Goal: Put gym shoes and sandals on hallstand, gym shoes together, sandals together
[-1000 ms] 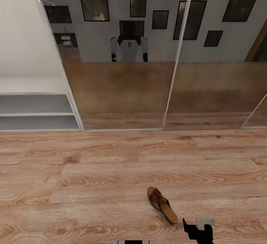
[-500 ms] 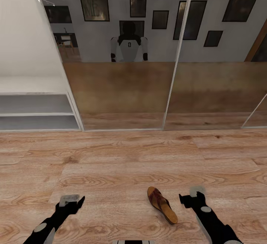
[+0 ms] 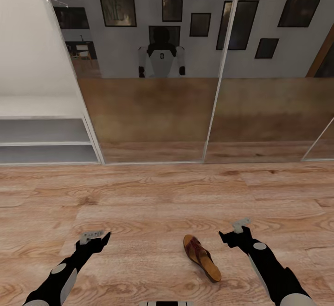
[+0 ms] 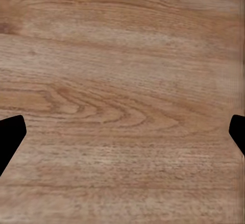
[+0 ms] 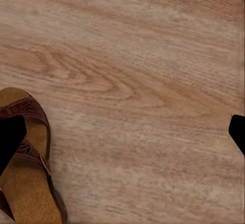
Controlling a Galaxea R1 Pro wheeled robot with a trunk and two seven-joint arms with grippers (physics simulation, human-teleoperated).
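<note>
One brown leather sandal (image 3: 202,258) is lying on the wood-plank corridor floor (image 3: 167,194) at the lower centre of the head view, toe toward the top of the frame. The hallstand (image 3: 46,141) is showing its two open shelves at the left edge, well apart from the sandal. No gym shoes are in view.

Change since one second ago: both arms have been rising into the frame. The left end effector (image 3: 95,237) is now hovering at lower left over bare floor. The right end effector (image 3: 234,231) has advanced up the frame and is now sitting just beside the sandal, at lower right. The sandal itself has not moved.

End effector state: in the left wrist view, the two fingertips (image 4: 10,134) are standing far apart at opposite frame edges with bare planks between them. In the right wrist view, the fingertips (image 5: 10,134) are likewise spread wide; the sandal (image 5: 30,168) is lying under one of them, off to one side of the gap. Nothing is being held.

Judgement: the robot is preparing a pick with the right arm. The right end effector needs shifting sideways toward the sandal before descent.
</note>
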